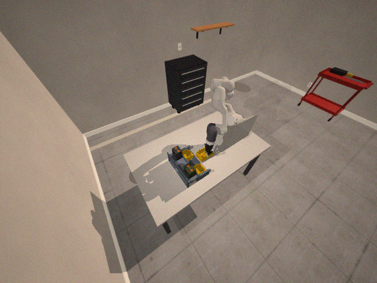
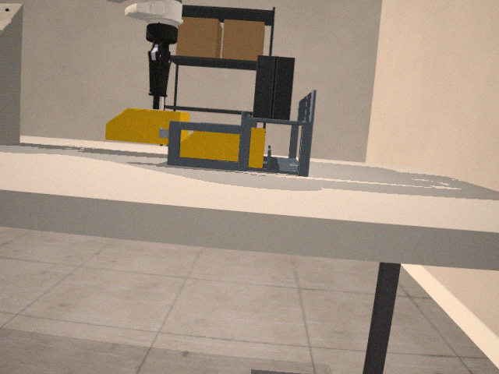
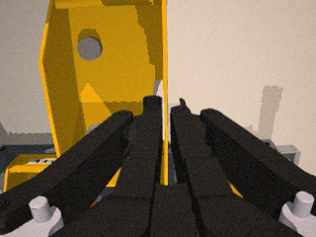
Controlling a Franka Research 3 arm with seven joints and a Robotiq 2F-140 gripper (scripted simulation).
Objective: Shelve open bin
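Note:
The yellow open bin is on the table side of the grey shelf frame, close to the frame's front. In the low side view the bin overlaps the frame's near end. My gripper comes down from above and is shut on the bin's thin side wall; it also shows in the side view. In the wrist view the fingers pinch the yellow wall edge, with the bin's inside to the left and a grey round spot in it. Yellow and dark bins sit in the frame.
A grey upright panel stands on the table beside the arm's base. A black drawer cabinet and a red cart stand on the floor farther off. A rack with cardboard boxes is behind the table.

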